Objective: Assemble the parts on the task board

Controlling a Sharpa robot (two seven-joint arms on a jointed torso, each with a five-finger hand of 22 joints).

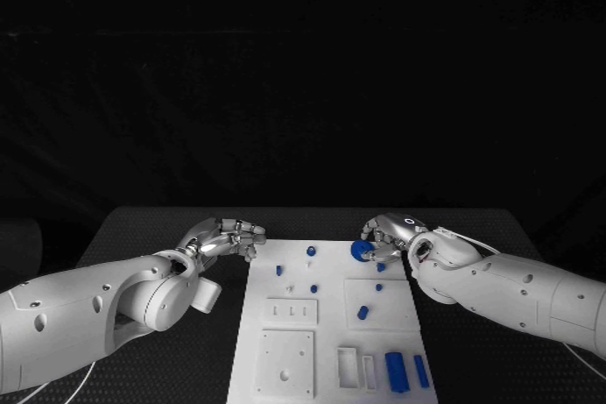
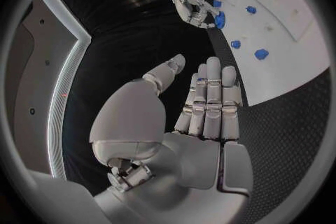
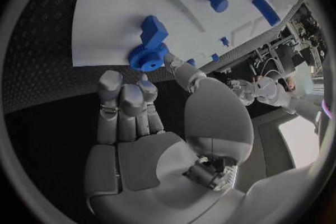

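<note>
Right hand at the blue disc on the board's far edge

Currently the right hand (image 1: 394, 231) sits at the far edge of the task board (image 1: 331, 334), toward its far right corner, with its fingers part open around a round blue disc part (image 1: 362, 250). In the right wrist view the disc lies flat at the board's edge and a blocky blue piece (image 3: 153, 32) stands just beyond it. The left hand (image 1: 228, 238) hovers over the black counter (image 1: 151, 233) just off the board's far left corner, holding nothing, its fingers straight and side by side, the thumb apart. Near the board's near edge two long blue bars (image 1: 395, 372) lie side by side, their long axes running from near edge to far edge. Small blue pegs (image 1: 313, 288) stand scattered across the board's far half.
</note>
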